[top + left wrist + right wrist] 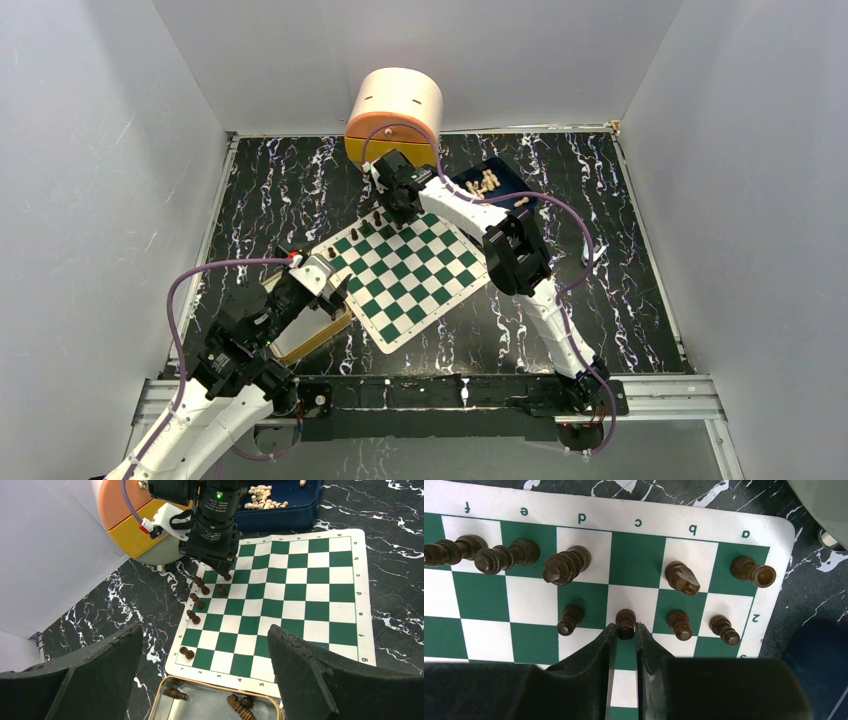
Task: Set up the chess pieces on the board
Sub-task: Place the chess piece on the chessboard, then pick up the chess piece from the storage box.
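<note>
Right gripper (625, 629) jaws opening around dark brown wooden pawn (625, 617) on green-and-white chessboard (484, 591). Skewed release could topple neighbouring pawns (679, 624) left and right. Left gripper (204, 632) jaws wide apart.

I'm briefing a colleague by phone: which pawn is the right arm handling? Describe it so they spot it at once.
On the green-and-white board, look at the edge lined with dark pieces. In the row of four pawns, this pawn is third from the corner marked a. It alone stands between the fingertips of the right gripper.
</note>
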Motion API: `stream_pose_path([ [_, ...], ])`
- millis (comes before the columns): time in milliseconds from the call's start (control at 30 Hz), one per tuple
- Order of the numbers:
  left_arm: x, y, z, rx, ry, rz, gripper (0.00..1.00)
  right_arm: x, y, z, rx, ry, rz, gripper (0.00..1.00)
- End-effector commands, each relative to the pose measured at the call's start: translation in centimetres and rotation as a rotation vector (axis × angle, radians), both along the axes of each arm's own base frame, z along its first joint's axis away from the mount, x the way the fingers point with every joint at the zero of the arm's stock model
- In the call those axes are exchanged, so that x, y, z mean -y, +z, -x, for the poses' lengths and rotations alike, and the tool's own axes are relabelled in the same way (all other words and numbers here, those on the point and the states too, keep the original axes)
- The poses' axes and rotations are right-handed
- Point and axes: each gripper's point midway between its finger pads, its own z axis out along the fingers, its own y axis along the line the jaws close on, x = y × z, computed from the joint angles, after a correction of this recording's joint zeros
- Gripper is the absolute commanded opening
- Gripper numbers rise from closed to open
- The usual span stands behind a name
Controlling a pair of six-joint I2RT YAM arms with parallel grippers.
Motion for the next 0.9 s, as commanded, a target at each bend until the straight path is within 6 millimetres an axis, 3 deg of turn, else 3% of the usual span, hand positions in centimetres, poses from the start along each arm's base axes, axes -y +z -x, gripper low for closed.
stream_pose_path([
  [0,0.1,0.2,-0.2,0.008,-0.001,0.0,0.92,-0.8,1.0,-1.3,0.046,0.002,-0.023,0.31],
  [267,0.0,0.0,-0.4,0.002,0.013,0.005,0.92,-1.2,2.2,-1.4,0.053,0.007,-0.058,0.4],
  [400,0.0,-0.1,-1.1,-0.033,0.062,0.063,0.92,-1.4,4.1,-1.5,0.073,0.007,-0.087,0.49],
  [467,-0.4,-0.1,-2.0,-0.074,0.14,0.145,0.93,-1.2,5.2,-1.5,0.082,0.001,-0.102,0.54],
  [667,-4.3,-1.6,-4.8,-0.242,0.58,0.372,0.94,-0.6,9.6,-0.1,0.099,-0.007,-0.173,0.71],
  [867,-5.4,-4.1,-4.5,-0.436,0.789,0.357,0.96,0.3,13.0,3.2,0.07,0.005,-0.285,0.81],
])
